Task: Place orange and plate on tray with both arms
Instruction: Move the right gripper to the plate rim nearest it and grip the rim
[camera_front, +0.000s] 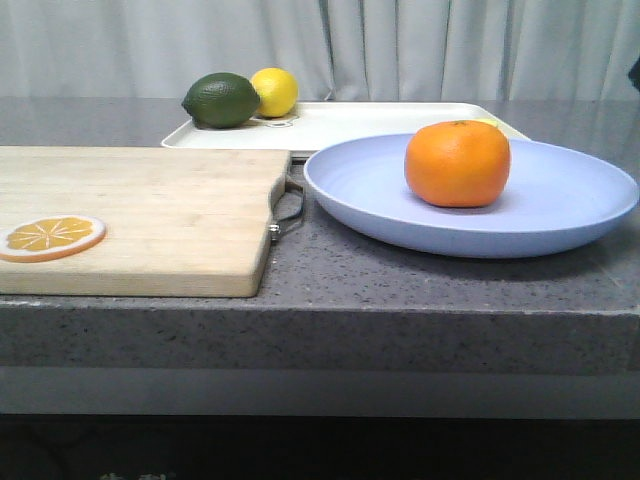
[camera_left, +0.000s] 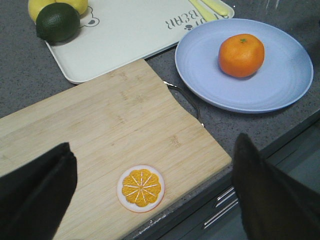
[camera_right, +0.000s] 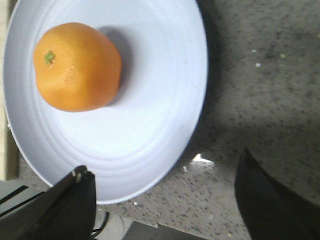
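Orange (camera_front: 457, 163) on plate (camera_front: 560, 215), plate on table (camera_front: 420, 290) just in front of tray (camera_front: 350, 122), overlapping its near edge in the front view. Lime (camera_front: 221, 100) and lemon (camera_front: 275, 91) on tray's far left corner. Board (camera_front: 140, 215) left of plate, slice (camera_front: 52, 237) on it. Left pincer (camera_left: 150, 195) wide, above board; right pincer (camera_right: 165, 200) wide, above plate's edge. Both empty.

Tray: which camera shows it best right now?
The left wrist view: the tray shows from above, with its printed face, near rim, and the lime and lemon on a corner. The front view shows only a thin edge-on strip behind the plate. The right wrist view doesn't show it.
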